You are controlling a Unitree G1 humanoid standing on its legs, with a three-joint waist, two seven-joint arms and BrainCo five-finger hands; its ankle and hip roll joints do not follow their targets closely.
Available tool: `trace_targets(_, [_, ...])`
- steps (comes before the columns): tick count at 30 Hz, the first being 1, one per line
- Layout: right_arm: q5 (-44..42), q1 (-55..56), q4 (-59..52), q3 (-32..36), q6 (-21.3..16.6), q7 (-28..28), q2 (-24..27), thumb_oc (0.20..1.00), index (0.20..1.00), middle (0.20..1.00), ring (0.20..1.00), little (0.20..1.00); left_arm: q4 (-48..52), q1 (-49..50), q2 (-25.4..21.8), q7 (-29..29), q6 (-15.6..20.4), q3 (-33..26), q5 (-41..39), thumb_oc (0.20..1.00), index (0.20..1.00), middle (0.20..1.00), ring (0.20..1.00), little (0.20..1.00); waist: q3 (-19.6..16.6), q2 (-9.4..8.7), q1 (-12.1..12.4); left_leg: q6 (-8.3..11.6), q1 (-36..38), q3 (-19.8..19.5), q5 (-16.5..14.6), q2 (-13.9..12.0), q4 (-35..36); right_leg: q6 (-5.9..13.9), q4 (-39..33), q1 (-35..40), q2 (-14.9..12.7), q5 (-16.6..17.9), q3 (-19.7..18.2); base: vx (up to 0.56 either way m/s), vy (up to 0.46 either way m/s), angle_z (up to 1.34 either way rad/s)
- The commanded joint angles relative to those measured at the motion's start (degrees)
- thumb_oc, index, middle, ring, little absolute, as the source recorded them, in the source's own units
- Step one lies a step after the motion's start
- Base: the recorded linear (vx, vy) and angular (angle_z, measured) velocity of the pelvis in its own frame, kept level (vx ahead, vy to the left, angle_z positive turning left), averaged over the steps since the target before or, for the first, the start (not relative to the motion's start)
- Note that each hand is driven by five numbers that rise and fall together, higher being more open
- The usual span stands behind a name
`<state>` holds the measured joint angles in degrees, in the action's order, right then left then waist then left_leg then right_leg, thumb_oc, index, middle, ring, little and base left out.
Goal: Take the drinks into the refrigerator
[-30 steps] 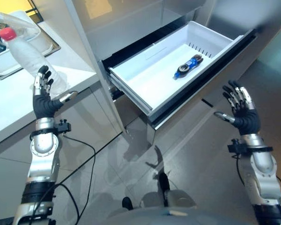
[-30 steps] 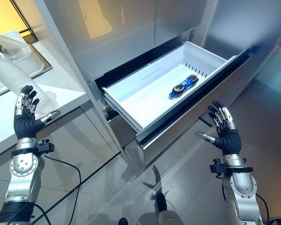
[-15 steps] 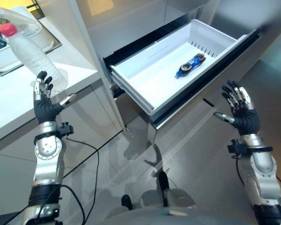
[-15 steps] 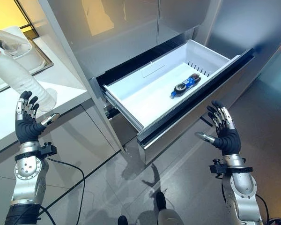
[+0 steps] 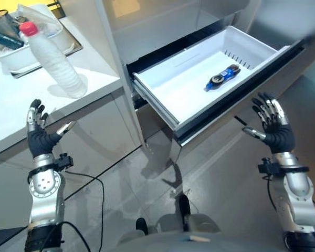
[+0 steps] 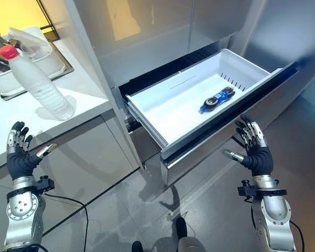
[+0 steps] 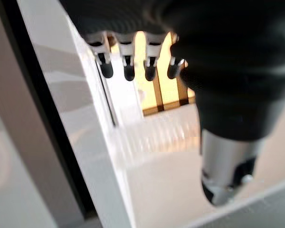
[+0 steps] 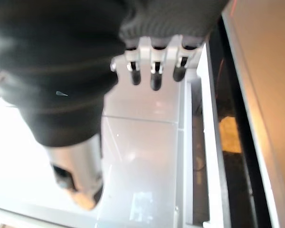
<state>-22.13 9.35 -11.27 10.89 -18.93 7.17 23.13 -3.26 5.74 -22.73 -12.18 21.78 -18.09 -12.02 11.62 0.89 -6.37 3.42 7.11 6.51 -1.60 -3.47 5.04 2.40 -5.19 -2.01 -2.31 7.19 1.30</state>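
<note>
Left hand (image 5: 38,137): raised at the front edge of the white counter (image 5: 21,110), above its top, palm facing inward, fingers straight and spread, thumb out to the side; it holds nothing and touches nothing.

Tray (image 5: 73,46): metal, at the back of the counter, holding a white tub (image 5: 47,21) with crumpled clear plastic and dark items too small to tell apart.

Bottle (image 5: 53,63): clear plastic with a red cap, standing upright on the counter just in front of the tray, near the counter's right edge.

Refrigerator (image 6: 147,31): grey steel front, just right of the counter. Its lower drawer (image 6: 197,102) is pulled out, with a white bin inside.

Drink bottle (image 6: 217,98): small, dark, with a blue label, lying on its side on the bin floor toward the right end, near a row of slots in the wall.

Right hand (image 6: 253,148): held in front of the drawer's steel face, near its right end, fingers straight and spread apart, thumb pointing left; it grips nothing.
</note>
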Motion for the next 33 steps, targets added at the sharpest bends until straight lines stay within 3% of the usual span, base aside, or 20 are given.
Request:
trace_targets(1, [-1.63, -0.25, -4.97, 4.41, -3.60, 0.23, -1.99, 1.000, 1.000, 1.000, 1.000, 1.000, 1.03, -1.66, -3.43, -0.64, 2.57, -2.89, 0.03, 1.000, 1.000, 1.000, 1.000, 1.000, -2.18, -1.88, -0.03, -2.72, -3.09, -3.13, -8.59, 2.47, -10.48, 2.52, 8.87, 2.56, -2.57, -12.33, 2.87, 0.01, -0.011, 0.10])
trace_targets(6, [-1.51, -0.35, -4.60, 4.15, -3.28, 0.29, -1.79, 1.000, 1.000, 1.000, 1.000, 1.000, -1.02, -3.87, -4.71, -1.55, 1.74, -2.25, 1.03, 1.000, 1.000, 1.000, 1.000, 1.000, -2.44, -1.68, -0.12, -2.65, -2.72, -3.12, -8.55, 2.44, -10.12, 2.56, 8.71, 2.99, -2.60, -12.44, 3.26, 0.01, -0.004, 0.04])
trace_targets(13, [-1.89, -0.86, -4.25, 2.02, -2.36, 1.39, -0.44, 1.000, 1.000, 1.000, 1.000, 1.000, -9.99, -13.98, -11.26, -4.51, 0.05, 0.93, 3.55, 1.000, 1.000, 1.000, 1.000, 1.000, -3.05, -1.24, -1.51, -2.38, -2.11, -2.81, -8.42, 2.48, -9.53, 2.84, 8.40, 3.36, -2.50, -12.38, 3.25, 0.00, 0.000, 0.00])
trace_targets(19, [-2.67, -0.63, -5.26, 0.77, -1.98, 2.36, 0.17, 1.000, 1.000, 1.000, 1.000, 1.000, -15.35, -20.18, -14.72, -4.52, -0.54, 3.24, 0.93, 1.000, 1.000, 1.000, 1.000, 1.000, -2.91, -1.05, -2.67, -2.16, -1.68, -2.19, -8.53, 2.30, -9.46, 2.92, 8.50, 3.31, -2.34, -12.54, 2.73, 0.00, 0.000, 0.00])
trace_targets(27, [-2.82, -0.41, -5.56, 0.21, -1.56, 2.66, 0.41, 1.000, 1.000, 1.000, 1.000, 1.000, -20.93, -25.39, -16.60, -3.22, -1.30, 5.56, -3.33, 1.000, 1.000, 1.000, 1.000, 1.000, -2.89, -0.88, -3.66, -2.09, -1.52, -1.54, -8.78, 2.15, -9.71, 3.06, 9.16, 2.86, -2.20, -12.82, 2.21, 0.00, 0.000, 0.00])
trace_targets(33, [-2.92, -0.22, -6.11, -0.04, -1.56, 2.63, 0.20, 1.000, 1.000, 1.000, 1.000, 1.000, -22.01, -25.72, -15.48, -2.20, -1.27, 5.90, -7.43, 1.000, 1.000, 1.000, 1.000, 1.000, -2.56, -1.02, -3.97, -2.08, -2.04, -1.11, -9.13, 2.17, -10.86, 3.10, 9.71, 2.23, -2.15, -12.81, 1.62, 0.00, 0.000, 0.00])
